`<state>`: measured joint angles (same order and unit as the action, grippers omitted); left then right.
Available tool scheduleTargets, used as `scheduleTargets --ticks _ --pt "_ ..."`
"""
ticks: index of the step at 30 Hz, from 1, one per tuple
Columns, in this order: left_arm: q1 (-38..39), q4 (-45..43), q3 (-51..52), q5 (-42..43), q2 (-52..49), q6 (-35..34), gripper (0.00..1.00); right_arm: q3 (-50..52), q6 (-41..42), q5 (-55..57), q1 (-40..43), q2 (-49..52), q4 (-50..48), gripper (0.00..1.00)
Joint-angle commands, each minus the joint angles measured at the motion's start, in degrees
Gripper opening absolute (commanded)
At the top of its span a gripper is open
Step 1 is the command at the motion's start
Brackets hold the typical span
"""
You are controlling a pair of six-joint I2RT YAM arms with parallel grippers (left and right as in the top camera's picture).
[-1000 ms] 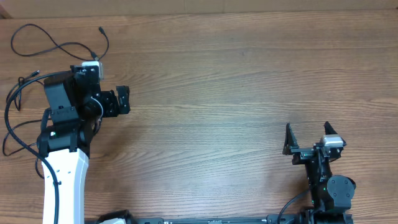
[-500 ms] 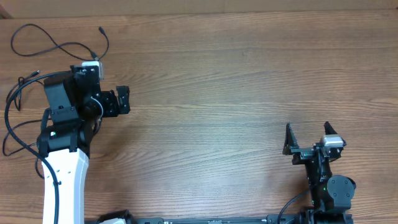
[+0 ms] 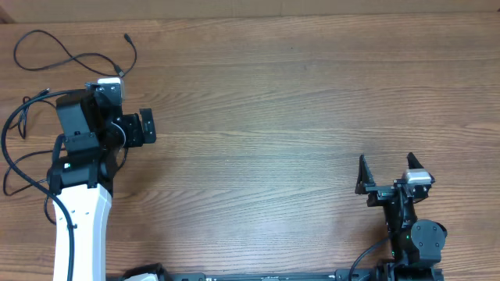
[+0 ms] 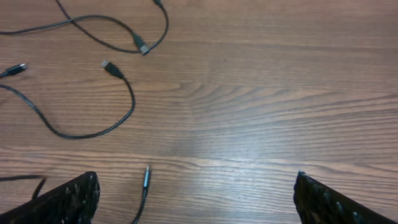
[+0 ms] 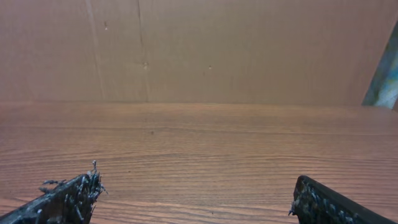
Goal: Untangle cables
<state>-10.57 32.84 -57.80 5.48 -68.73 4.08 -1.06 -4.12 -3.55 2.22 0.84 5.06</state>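
Shifting slightly toward the cables (image 4: 112, 68), the left gripper (image 3: 145, 127) hangs wide open and empty just beside them at the table's (image 3: 297, 94) far left corner. The right gripper (image 3: 387, 167) is equally wide and empty, well apart from them. We judge the main risk is the jaws closing where two cords cross, dragging both and tightening the tangle, or a thin cord slipping out. We count two grippers and, as best we can tell, three cords, partly hidden by the arm.
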Motion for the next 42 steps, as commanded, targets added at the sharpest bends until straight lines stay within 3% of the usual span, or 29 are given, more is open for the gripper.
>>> scheduleTargets --ticks 1,6,11,20,26,42 --pt "0.22 0.00 -1.29 -2.14 -0.44 1.33 1.00 0.61 -0.26 0.50 0.04 -0.68 -0.42 1.00" --pt "0.22 0.22 -1.29 -4.37 0.07 1.27 1.00 0.61 -0.26 0.52 0.04 -0.68 -0.42 1.00" --pt "1.49 0.33 -0.22 1.07 2.19 0.48 1.00 0.61 -0.26 0.50 0.04 -0.68 -0.44 1.00" --pt "8.87 -1.84 7.48 1.40 7.39 6.25 1.00 0.61 -0.26 0.52 0.04 -0.68 -0.44 1.00" --pt "12.39 -1.38 12.33 0.09 12.20 6.23 1.00 0.61 -0.26 0.52 0.04 -0.68 -0.42 1.00" --pt "12.48 -8.20 32.02 -1.62 35.12 6.25 1.00 0.61 -0.26 0.52 0.04 -0.68 -0.42 1.00"
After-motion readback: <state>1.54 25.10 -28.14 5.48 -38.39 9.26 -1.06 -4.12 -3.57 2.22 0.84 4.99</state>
